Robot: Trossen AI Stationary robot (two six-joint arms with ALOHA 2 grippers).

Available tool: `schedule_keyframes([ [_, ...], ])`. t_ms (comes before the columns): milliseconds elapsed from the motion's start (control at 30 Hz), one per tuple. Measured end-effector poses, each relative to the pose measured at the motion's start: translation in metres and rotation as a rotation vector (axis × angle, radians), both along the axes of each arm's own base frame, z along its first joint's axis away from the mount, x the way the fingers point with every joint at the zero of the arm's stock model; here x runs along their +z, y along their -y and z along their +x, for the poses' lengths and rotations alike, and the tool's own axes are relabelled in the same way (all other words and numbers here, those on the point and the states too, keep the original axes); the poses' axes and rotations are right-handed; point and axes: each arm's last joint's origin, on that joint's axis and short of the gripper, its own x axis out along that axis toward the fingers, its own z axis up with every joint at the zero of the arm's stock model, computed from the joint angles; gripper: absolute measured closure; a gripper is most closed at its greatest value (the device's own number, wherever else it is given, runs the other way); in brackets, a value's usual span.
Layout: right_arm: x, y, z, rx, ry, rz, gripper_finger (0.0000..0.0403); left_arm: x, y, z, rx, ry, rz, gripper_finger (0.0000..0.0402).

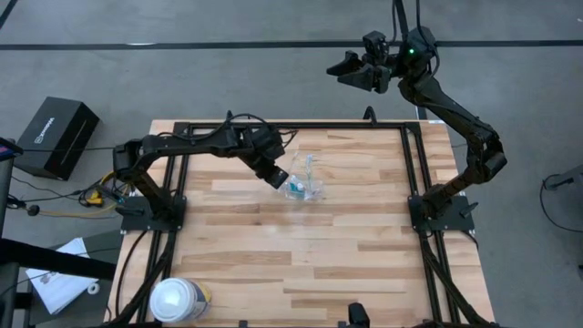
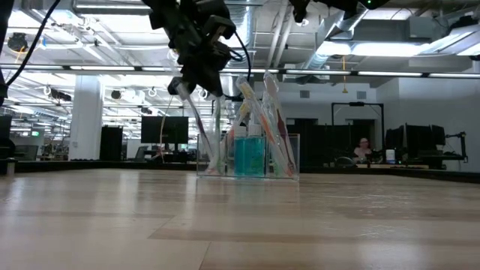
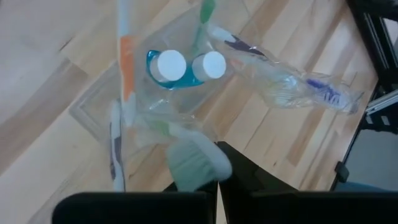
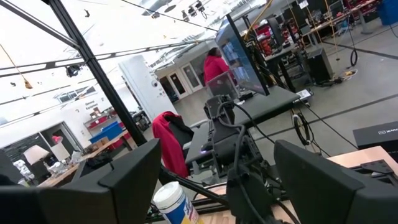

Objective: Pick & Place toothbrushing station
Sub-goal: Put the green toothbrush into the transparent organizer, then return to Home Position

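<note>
A small clear cup [image 1: 308, 189] stands on the wooden table, a little beyond its middle. In it stand several slim toothbrushes [image 2: 262, 120] and two teal, white-topped tubes [image 3: 171, 65]. My left gripper [image 1: 281, 178] is just left of the cup and above its rim, shut on a pale greenish toothbrush [image 2: 201, 131]. My right gripper [image 1: 351, 68] is open and empty, raised high beyond the table's far edge. My left gripper [image 3: 217, 180] pinches the toothbrush's upper end [image 3: 194, 163] between its two fingertips, coming slanting down from the table's left side. The brush tilts down from the fingers, and its lower end [image 2: 214, 166] is inside the cup.
A big white canister [image 1: 178, 299] stands at the table's near left corner. A black box [image 1: 55, 137] lies on the floor left of the table. Black frame rails [image 1: 414, 164] run along the table's sides. Bare wood lies near and right of the cup.
</note>
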Motion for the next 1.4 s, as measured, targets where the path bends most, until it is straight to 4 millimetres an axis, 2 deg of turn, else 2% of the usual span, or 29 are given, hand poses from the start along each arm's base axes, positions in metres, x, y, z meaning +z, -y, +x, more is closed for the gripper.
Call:
schedule_keyframes([
  [167, 0.0, -0.001, 0.0, 0.018, -0.005, -0.004, 0.0101, 0.0, 0.0, 0.002, 0.001, 0.024, 0.003, 0.0401],
  [267, 0.0, -0.001, 0.0, 0.025, -0.008, -0.003, 0.0101, 0.009, 0.0, 0.001, -0.003, 0.08, 0.016, 0.0398],
  [367, 0.0, -0.001, 0.0, 0.024, -0.007, -0.004, 0.0101, 0.019, 0.001, -0.002, -0.007, 0.127, 0.03, 0.0378],
  [500, 0.0, -0.001, 0.0, 0.023, 0.0, -0.012, 0.0101, 0.028, 0.001, -0.005, -0.004, 0.164, 0.044, 0.0321],
  [767, 0.004, -0.002, -0.001, 0.023, 0.03, -0.047, 0.0101, 0.043, 0.001, -0.014, 0.023, 0.206, 0.093, 0.0175],
  [900, 0.008, -0.003, -0.003, 0.027, 0.059, -0.067, 0.0101, 0.048, 0.002, -0.016, 0.025, 0.229, 0.1, 0.0131],
  [1100, 0.012, -0.005, -0.004, 0.031, 0.084, -0.073, 0.0101, 0.058, 0.003, -0.022, 0.049, 0.26, 0.14, 0.0122],
  [1233, 0.013, -0.005, -0.004, 0.029, 0.088, -0.076, 0.0101, 0.073, 0.003, -0.029, 0.087, 0.322, 0.226, 0.013],
  [1300, 0.014, -0.006, -0.005, 0.027, 0.106, -0.096, 0.0101, 0.086, 0.002, -0.034, 0.106, 0.392, 0.325, 0.0134],
  [1400, 0.018, -0.007, -0.006, 0.027, 0.14, -0.136, 0.0101, 0.118, 0.001, -0.044, 0.194, 0.565, 0.516, 0.014],
])
